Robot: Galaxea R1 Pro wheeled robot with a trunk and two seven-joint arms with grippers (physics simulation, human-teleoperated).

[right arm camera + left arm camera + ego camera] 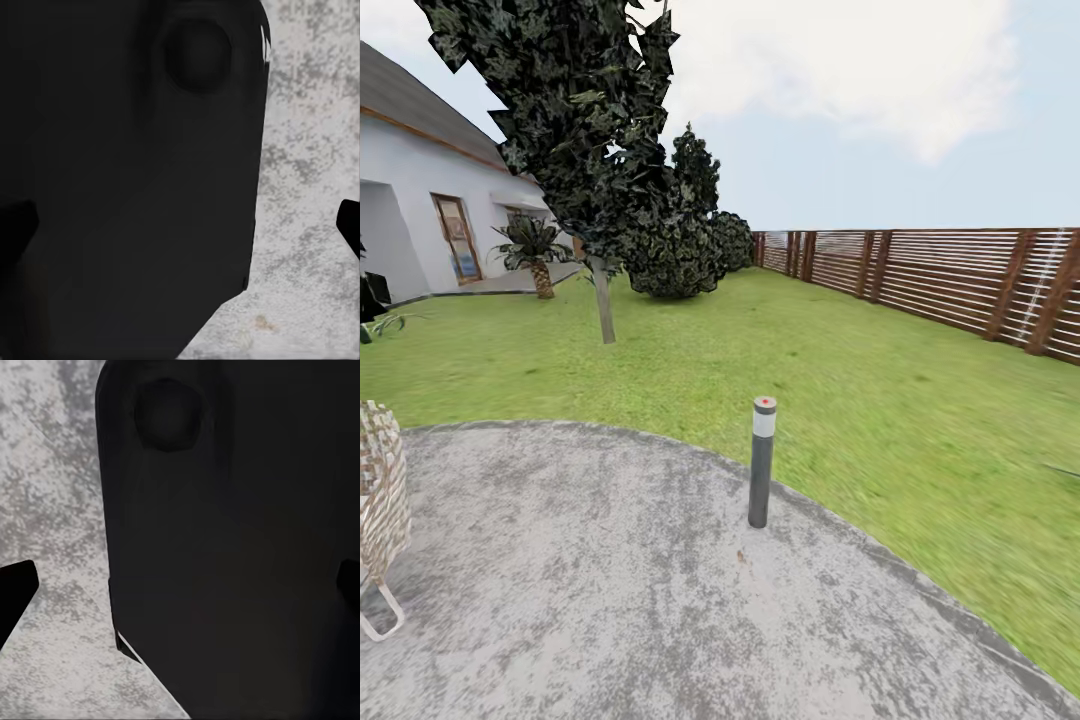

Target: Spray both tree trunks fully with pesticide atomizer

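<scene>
One bollard [762, 461] — one fence [950, 275]

A grey paved patch [610, 600] is seen across the lower frame, with a short bollard [762, 462] standing near its edge. Grass [760, 350] is spread beyond. A white house [420, 200] is set at upper left, a slatted fence [940, 275] at right, under pale cloudy sky.

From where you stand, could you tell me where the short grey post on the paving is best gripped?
Probably on the post, around its dark shaft below the white band, approached level from the near side: it stands upright and slender, with paving in front of it.
</scene>
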